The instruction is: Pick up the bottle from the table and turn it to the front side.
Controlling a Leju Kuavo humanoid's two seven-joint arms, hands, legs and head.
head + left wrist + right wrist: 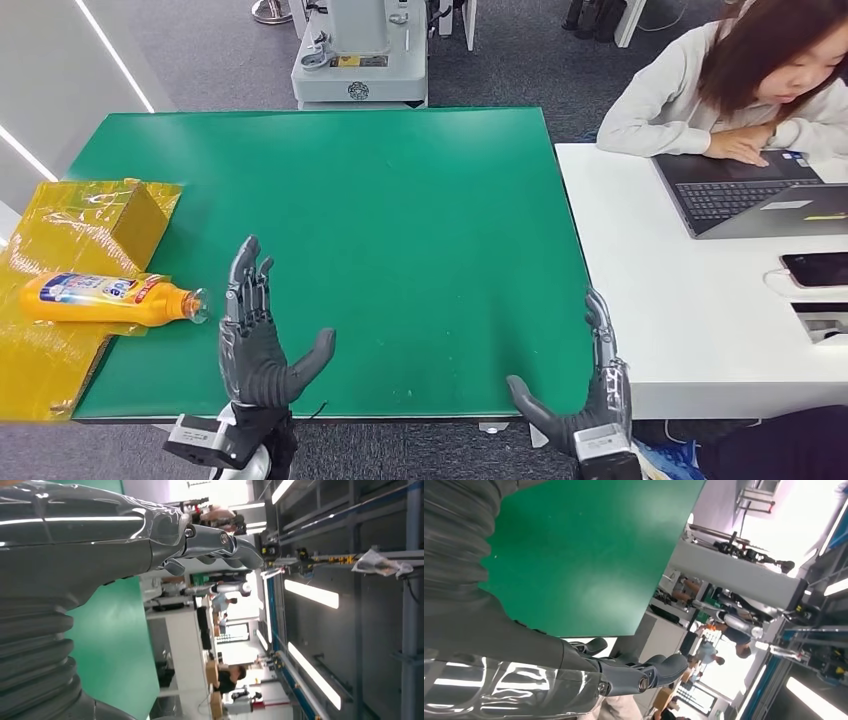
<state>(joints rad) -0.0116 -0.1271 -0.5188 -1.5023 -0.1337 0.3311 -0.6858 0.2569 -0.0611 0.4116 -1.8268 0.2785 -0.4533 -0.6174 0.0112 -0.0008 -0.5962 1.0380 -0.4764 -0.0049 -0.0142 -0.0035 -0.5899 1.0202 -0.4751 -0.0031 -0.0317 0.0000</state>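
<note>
A yellow bottle is seen lying on its side at the left edge of the head view, resting on a sheet of yellow film that is draped over the left end of the green table. Its cap is pointed toward the middle of the frame. The left hand is raised just to the right of the cap, apart from it, with its fingers extended and slightly spread and the thumb held out to the side; nothing is held. The right hand is placed at the lower right corner of the table, fingers stretched along the edge, thumb apart, nothing grasped. A yellow-wrapped box is seen above the bottle. At the upper right, a person is seated at a white desk with a laptop.
</note>
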